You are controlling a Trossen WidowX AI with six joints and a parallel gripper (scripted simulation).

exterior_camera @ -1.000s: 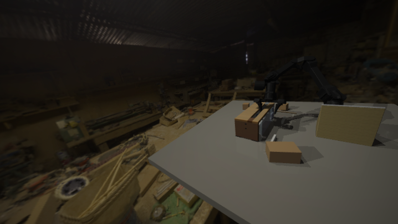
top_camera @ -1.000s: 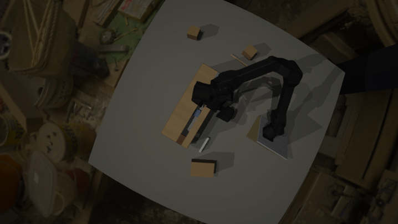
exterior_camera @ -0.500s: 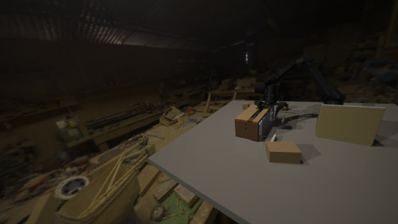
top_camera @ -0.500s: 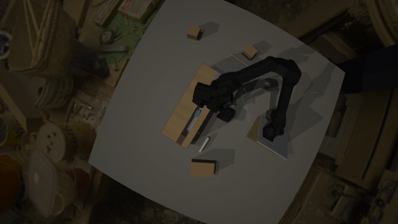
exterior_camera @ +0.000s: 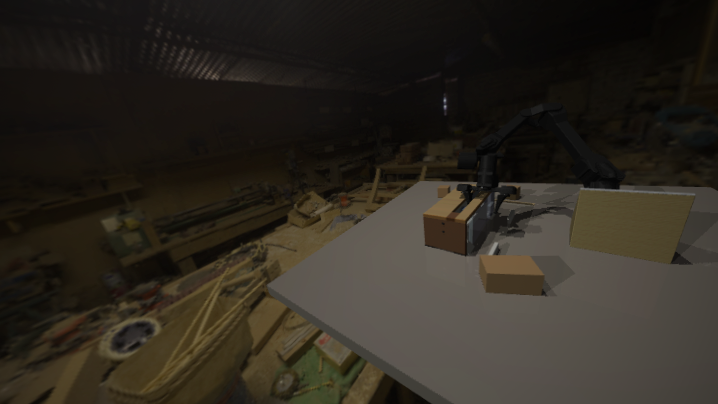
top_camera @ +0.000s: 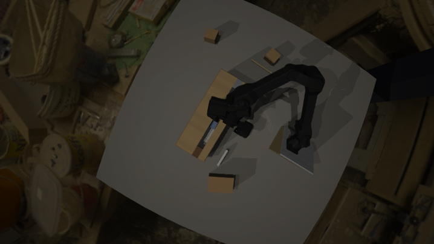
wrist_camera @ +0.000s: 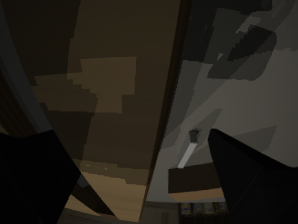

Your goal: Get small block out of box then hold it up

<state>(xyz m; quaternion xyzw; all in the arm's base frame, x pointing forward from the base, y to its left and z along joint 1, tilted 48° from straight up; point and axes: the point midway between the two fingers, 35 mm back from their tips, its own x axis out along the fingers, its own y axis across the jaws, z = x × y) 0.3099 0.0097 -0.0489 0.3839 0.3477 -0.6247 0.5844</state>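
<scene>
The wooden box (top_camera: 198, 127) (exterior_camera: 444, 228) stands mid-table, with a long slot in its top along the clear front side. A small blue block (top_camera: 214, 125) shows through the slot on the pale shelf, just past my gripper. My gripper (top_camera: 216, 116) (exterior_camera: 484, 198) (wrist_camera: 156, 128) is open and empty. It points down onto the slot at the box's top, its fingers low at the box. In the wrist view the dark fingers frame the box top (wrist_camera: 109, 83), and the block is not visible there.
A white stick (top_camera: 222, 157) (exterior_camera: 493, 247) (wrist_camera: 188, 156) lies on the table by the box's near end. Tan blocks (top_camera: 220, 183) (exterior_camera: 511, 273) (top_camera: 211, 34) (top_camera: 272, 55) sit around the table. A thin wooden stick (top_camera: 260, 66) lies behind the box. An upright board (exterior_camera: 630, 223) stands by the arm's base.
</scene>
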